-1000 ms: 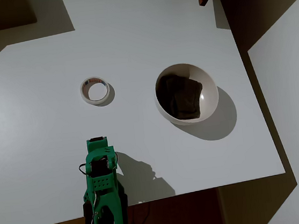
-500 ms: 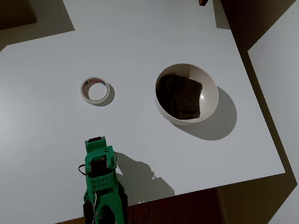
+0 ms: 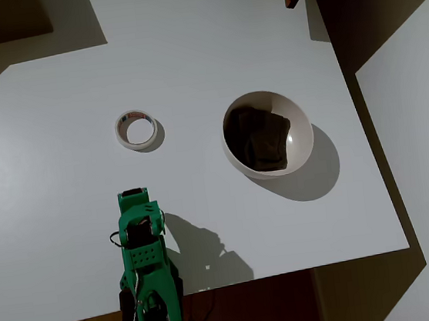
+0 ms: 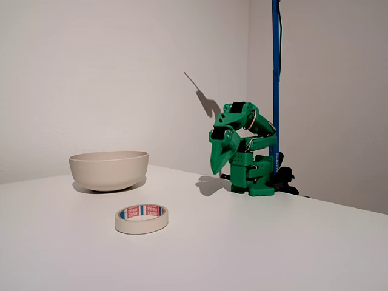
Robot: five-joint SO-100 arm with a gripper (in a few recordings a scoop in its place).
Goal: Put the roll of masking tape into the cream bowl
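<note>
Green two-finger gripper [image 4: 216, 170] points down, fingers together, holding nothing, above the white table [image 3: 187, 55]. Green arm [image 4: 248, 130] folded over its base. One flat cream-white masking tape roll [image 3: 136, 129], one glossy cream bowl [image 3: 267, 133], well apart.

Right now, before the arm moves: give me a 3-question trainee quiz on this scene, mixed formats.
1. True or false: the roll of masking tape already lies inside the cream bowl.
2. Multiple choice: in the fixed view, where is the claw? A) folded near the arm's base, pointing down above the table B) clamped on the tape C) reaching into the bowl
3. Fill in: in the overhead view, the tape lies to the ____ of the bowl.

Key:
1. False; it lies flat on the table, apart from the bowl.
2. A
3. left
</note>
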